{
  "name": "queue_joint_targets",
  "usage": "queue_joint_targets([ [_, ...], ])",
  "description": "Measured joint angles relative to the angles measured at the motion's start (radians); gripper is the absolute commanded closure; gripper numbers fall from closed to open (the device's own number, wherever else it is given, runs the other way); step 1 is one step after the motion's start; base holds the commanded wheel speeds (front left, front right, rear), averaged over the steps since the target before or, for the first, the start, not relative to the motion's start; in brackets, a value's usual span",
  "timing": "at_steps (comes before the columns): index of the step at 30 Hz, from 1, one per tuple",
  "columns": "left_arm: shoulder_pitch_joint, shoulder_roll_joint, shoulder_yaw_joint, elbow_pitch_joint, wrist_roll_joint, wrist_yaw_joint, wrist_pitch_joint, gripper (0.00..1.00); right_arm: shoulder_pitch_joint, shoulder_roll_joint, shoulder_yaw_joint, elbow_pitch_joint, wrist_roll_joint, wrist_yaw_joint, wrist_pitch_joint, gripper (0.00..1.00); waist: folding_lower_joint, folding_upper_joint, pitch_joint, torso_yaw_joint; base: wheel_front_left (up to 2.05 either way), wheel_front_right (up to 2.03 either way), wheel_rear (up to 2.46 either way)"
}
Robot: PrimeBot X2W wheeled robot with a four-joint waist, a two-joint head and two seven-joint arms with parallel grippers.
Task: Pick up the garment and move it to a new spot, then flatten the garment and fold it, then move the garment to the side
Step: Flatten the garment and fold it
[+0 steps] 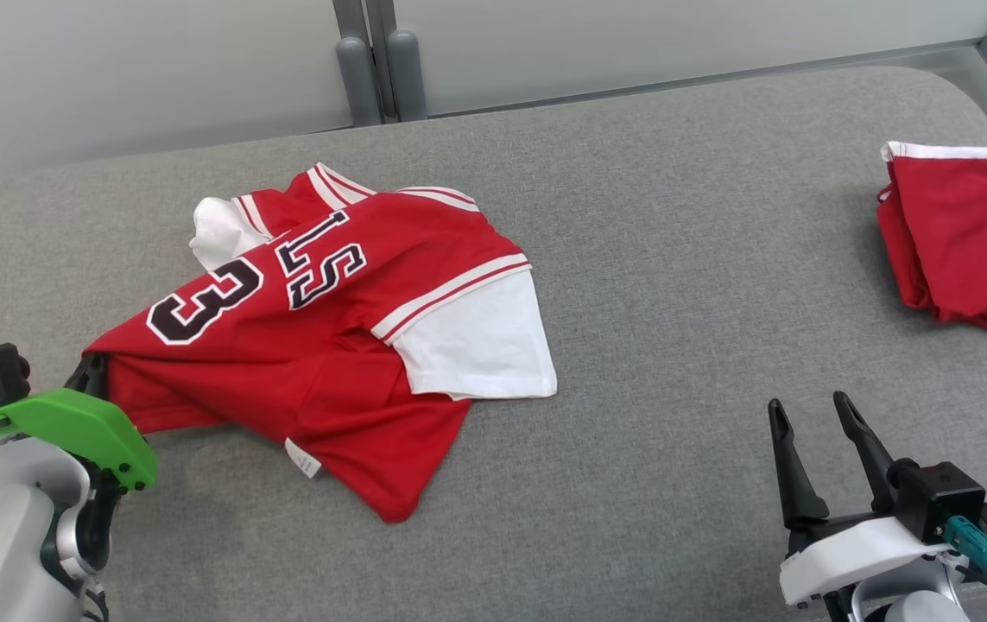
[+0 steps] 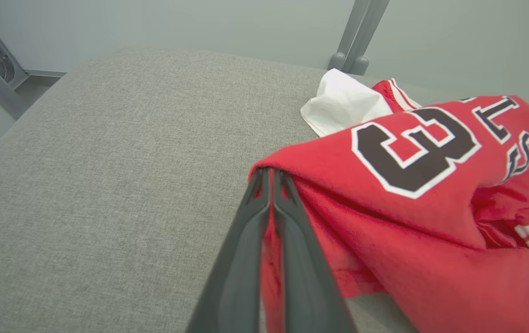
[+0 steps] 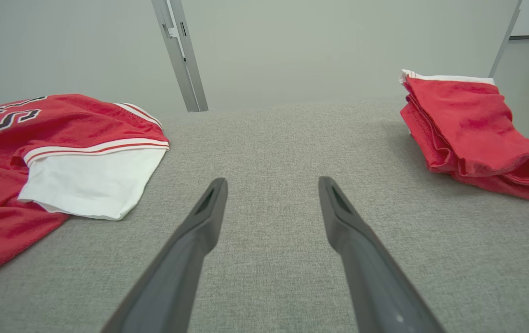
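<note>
Two garments lie on one grey padded table (image 1: 674, 259). The task's piece, a red jersey (image 1: 312, 363), sits at 9 o'clock in the head view, rumpled, with two white sleeves showing, one at its 11 o'clock end and one at its 3 o'clock side. It bears one large digit 3 and the letters L and S, and one small white tag pokes out at its 6 o'clock hem. The second piece, a folded red garment (image 1: 968, 242) with a white band along its far edge, rests at 3 o'clock, well apart from the jersey. There are two grippers. The left gripper (image 1: 91, 373), at 8 o'clock, has its two dark fingers pressed together on the jersey's 9 o'clock corner; in the left wrist view red cloth shows between them and is drawn to a peak at their tips. The right gripper (image 1: 808, 402), at 4 o'clock, stands with its fingers spread wide over bare table, holding nothing. Two grey posts (image 1: 407, 78) rise beyond the table at 11 o'clock.
</note>
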Motion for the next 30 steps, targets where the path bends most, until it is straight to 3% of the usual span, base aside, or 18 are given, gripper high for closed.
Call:
queue_joint_targets([
  [2, 0.022, 0.046, 0.005, -0.075, 0.000, 0.038, 0.057, 1.00, 0.003, -0.001, -0.002, 0.001, 0.000, 0.000, 0.000, 0.00, 0.0000, 0.0000, -0.001, -0.003, 0.00, 0.00, 0.00],
  [5, 0.058, 0.088, 0.004, -0.176, -0.021, 0.056, 0.132, 1.00, 0.004, 0.000, -0.002, 0.001, 0.000, 0.000, 0.000, 0.00, 0.0000, 0.0000, -0.002, -0.005, 0.00, 0.00, 0.00],
  [12, 0.139, 0.132, 0.024, -0.331, -0.050, 0.135, 0.198, 1.00, 0.004, 0.000, 0.002, 0.001, -0.001, 0.000, 0.000, 0.00, 0.0000, 0.0000, 0.002, -0.005, 0.00, 0.00, 0.00],
  [13, 0.144, 0.120, 0.026, -0.330, -0.055, 0.138, 0.188, 0.89, 0.004, 0.001, 0.004, 0.001, -0.001, 0.000, 0.000, 0.00, 0.0000, 0.0000, 0.004, -0.005, 0.00, 0.00, 0.00],
  [15, 0.168, 0.093, 0.023, -0.305, -0.055, 0.145, 0.161, 0.00, 0.002, 0.000, 0.012, 0.004, -0.001, 0.000, 0.000, 0.00, 0.0000, 0.0000, 0.006, -0.010, 0.00, 0.00, 0.00],
  [18, 0.189, 0.076, 0.029, -0.289, -0.054, 0.147, 0.115, 0.00, -0.003, 0.000, 0.018, 0.005, -0.001, 0.000, 0.000, 0.00, 0.0000, 0.0000, 0.008, -0.016, 0.00, 0.00, 0.00],
  [22, 0.229, 0.058, 0.064, -0.304, -0.038, 0.186, -0.002, 0.00, 0.000, -0.003, 0.011, 0.005, 0.000, 0.000, 0.000, 0.00, 0.0000, 0.0000, 0.005, -0.026, 0.00, 0.00, 0.00],
  [25, 0.262, 0.047, 0.075, -0.364, 0.018, 0.195, -0.137, 0.00, 0.004, -0.001, 0.009, 0.006, 0.001, 0.000, 0.000, 0.00, 0.0000, 0.0000, 0.000, -0.030, 0.00, 0.00, 0.00],
  [30, 0.307, -0.017, 0.019, -0.457, 0.114, 0.206, -0.211, 0.00, 0.012, 0.001, 0.001, 0.004, 0.000, 0.000, 0.000, 0.00, 0.0000, 0.0000, -0.014, -0.031, 0.00, 0.00, 0.00],
])
